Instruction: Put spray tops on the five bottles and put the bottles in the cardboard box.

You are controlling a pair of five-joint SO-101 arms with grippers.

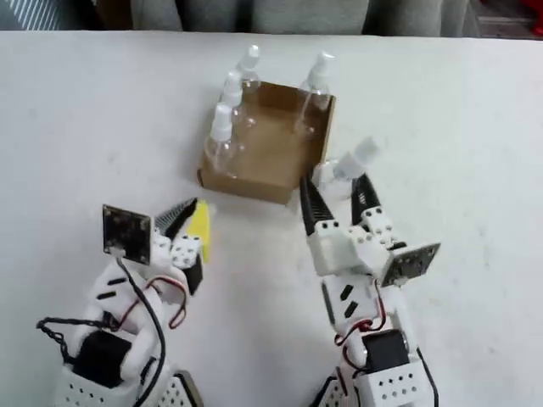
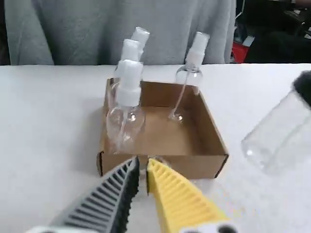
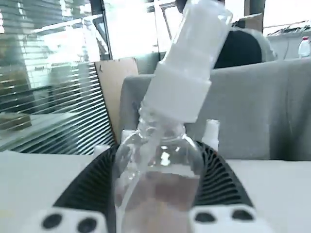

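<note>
The cardboard box (image 1: 288,182) (image 2: 160,158) lies open at the table's middle. Three clear bottles with white spray tops (image 1: 222,136) (image 2: 127,104) stand along its left wall. One more bottle (image 1: 312,97) (image 2: 190,73) stands in its far right corner. My right gripper (image 1: 333,180) (image 3: 158,191) is just off the box's near right corner, shut on a fifth capped bottle (image 1: 346,165) (image 3: 160,170) (image 2: 279,133) that leans away from me. My left gripper (image 1: 193,209) (image 2: 142,167), with one grey and one yellow finger, is shut on nothing in front of the box's near left corner.
White table (image 1: 441,102) spreads on all sides of the box. A grey cloth hangs behind the far edge.
</note>
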